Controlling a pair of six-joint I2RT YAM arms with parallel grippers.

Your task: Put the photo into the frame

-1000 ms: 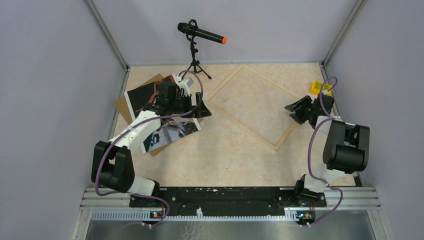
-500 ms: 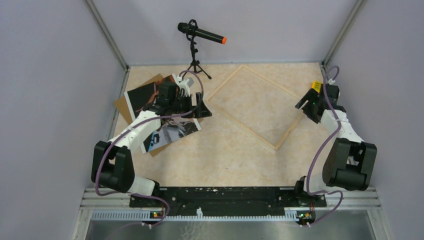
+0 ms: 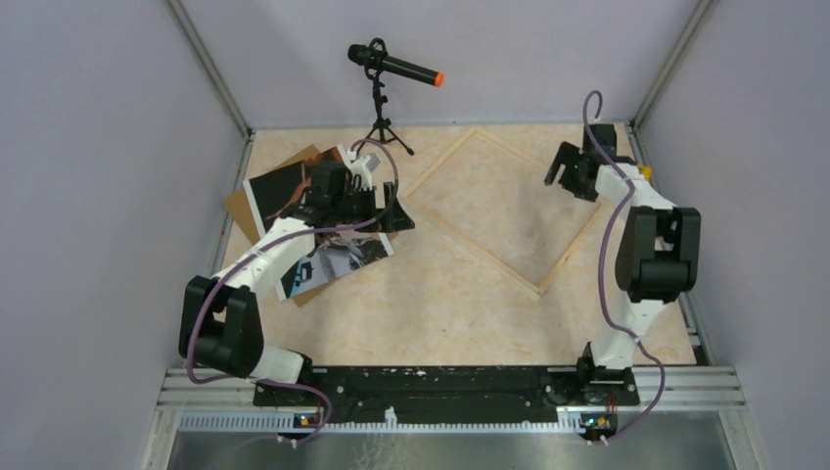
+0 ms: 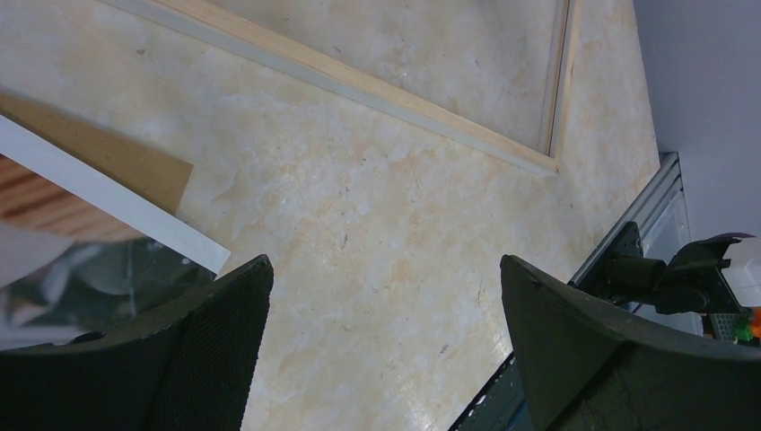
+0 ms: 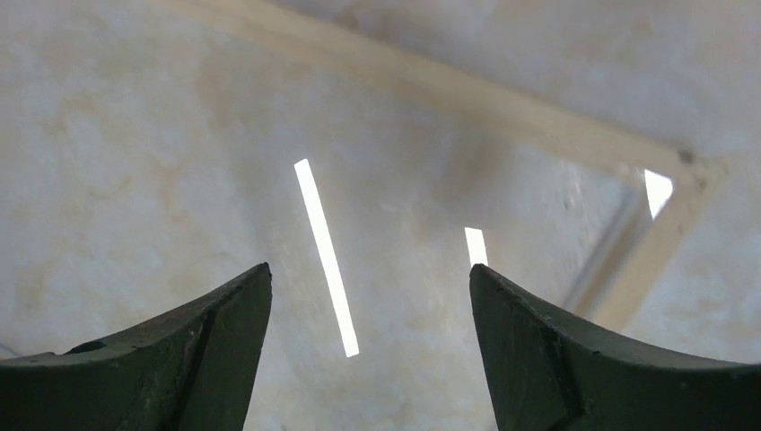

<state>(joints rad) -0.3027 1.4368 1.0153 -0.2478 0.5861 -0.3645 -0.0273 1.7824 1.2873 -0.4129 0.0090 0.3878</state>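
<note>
step: frame straightening | left tool spread at photo's edge; right tool spread over frame | likely best: pinch border, turn straight

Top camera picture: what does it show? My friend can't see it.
A robot's left gripper hangs open over the photo, which lies on a brown board. Its right gripper is open above the pale wooden frame, on a beige table.

The frame is pale matt wood, the photo glossy paper, the backing board dull brown card, the table smooth, faintly shiny.
</note>
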